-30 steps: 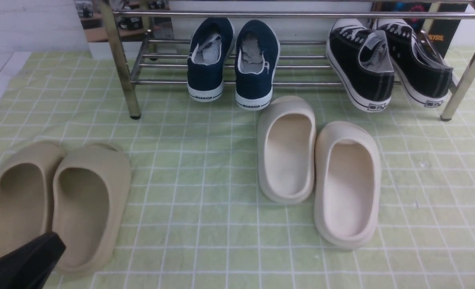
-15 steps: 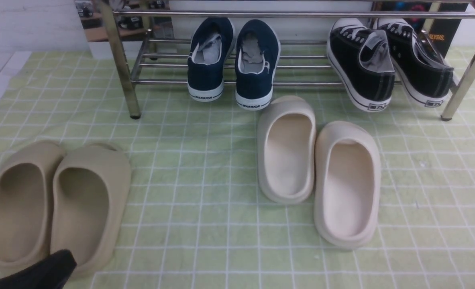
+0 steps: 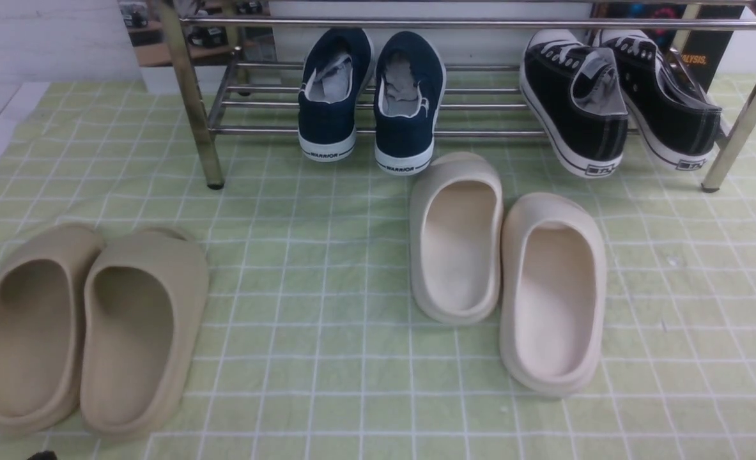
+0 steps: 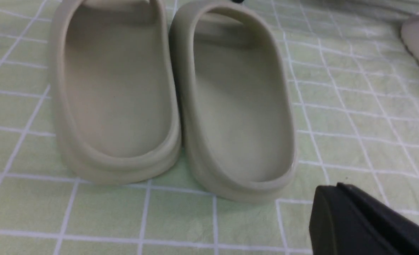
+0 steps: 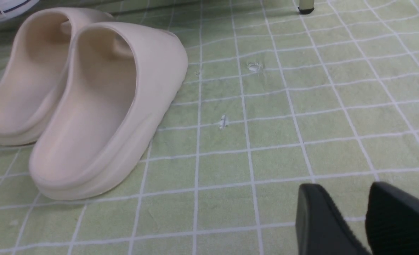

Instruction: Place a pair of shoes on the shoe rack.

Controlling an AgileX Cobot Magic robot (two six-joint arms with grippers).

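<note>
The two navy slip-on shoes (image 3: 371, 96) with white soles stand side by side on the lower rods of the chrome shoe rack (image 3: 473, 24), heels toward me. My left gripper (image 4: 331, 193) is shut and empty, low over the cloth just in front of the beige slippers (image 4: 174, 95); only a black sliver (image 3: 42, 455) of it shows at the bottom edge of the front view. My right gripper (image 5: 342, 198) is open and empty over bare cloth, to the right of the cream slippers (image 5: 89, 95). It is out of the front view.
Black lace-up sneakers (image 3: 617, 102) sit on the rack's right side. Beige slippers (image 3: 90, 326) lie front left and cream slippers (image 3: 509, 271) in the middle on the green checked cloth (image 3: 320, 287). Rack legs (image 3: 192, 108) stand on the cloth.
My left gripper has drawn back toward me and down, almost out of the front view. The shoes and slippers have not moved.
</note>
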